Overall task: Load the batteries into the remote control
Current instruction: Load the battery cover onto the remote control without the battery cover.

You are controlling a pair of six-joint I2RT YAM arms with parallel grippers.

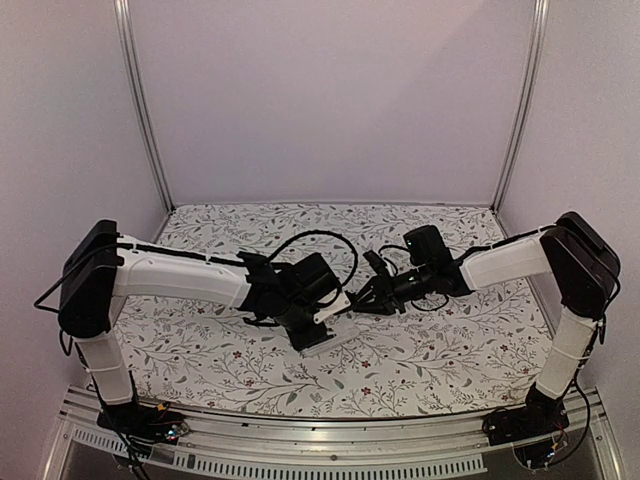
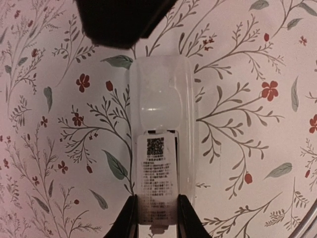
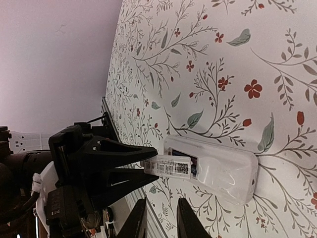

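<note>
The remote control (image 2: pixel 163 94) lies back side up on the floral cloth, a slim white bar. My left gripper (image 2: pixel 157 198) is shut on the small flat white cover piece (image 2: pixel 156 178), which carries a printed label. The cover sits tilted over the remote's dark recess (image 3: pixel 194 166), with only a thin dark strip showing. The batteries are hidden. In the right wrist view the remote control (image 3: pixel 223 171) lies past my right gripper (image 3: pixel 162 201), whose fingers stand slightly apart with nothing between them. From above, both grippers meet at mid-table over the remote control (image 1: pixel 325 340).
The table (image 1: pixel 450 350) is covered with a leaf-and-flower patterned cloth. Plain walls and two metal posts (image 1: pixel 140 110) enclose the back and sides. A metal rail (image 1: pixel 330 455) runs along the near edge by the arm bases.
</note>
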